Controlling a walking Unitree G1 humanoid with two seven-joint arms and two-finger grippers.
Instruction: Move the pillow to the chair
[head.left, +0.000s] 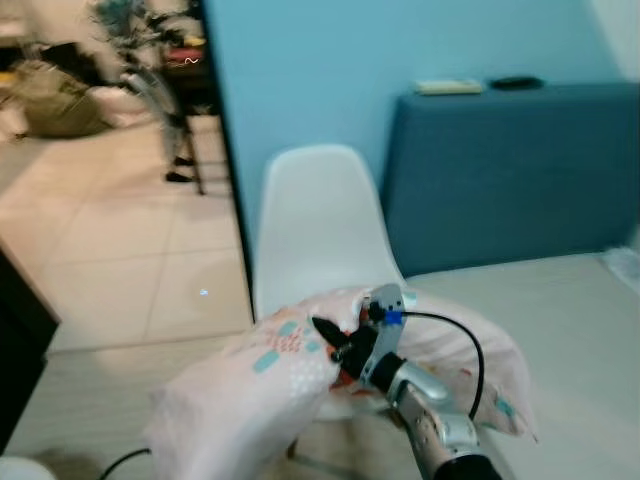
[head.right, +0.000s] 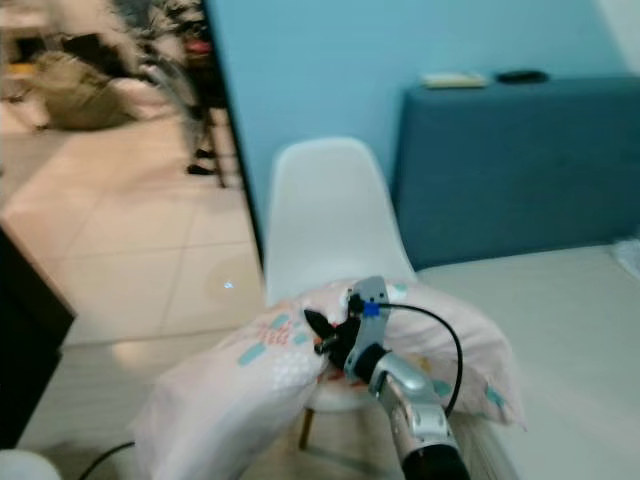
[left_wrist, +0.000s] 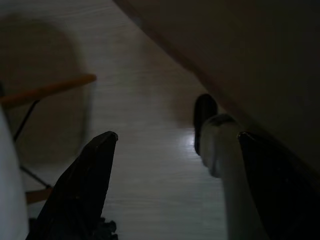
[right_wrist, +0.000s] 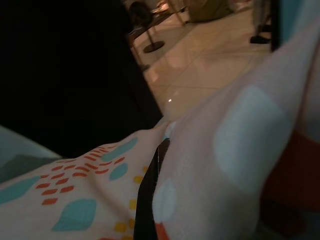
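Pillow (head.left: 270, 375), pale with teal and orange print, low centre of frame, held up in front of white chair (head.left: 318, 225). Right gripper (head.left: 335, 340) jaws clamped on its fabric. Blue headboard (head.left: 510, 170) right of chair; bed (head.left: 570, 330) lower right. Left gripper (left_wrist: 175, 145) jaws spread over wood floor (left_wrist: 145, 100).

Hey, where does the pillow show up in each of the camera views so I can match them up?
Left eye view: pillow low in the middle, held up in front of the white chair, pinched by the right hand.
Right eye view: same spot, low centre.
Left wrist view: floor and a chair leg, no pillow.
Right wrist view: patterned fabric pressed close around the fingers.
Shared landmark: the white chair, in both eye views.
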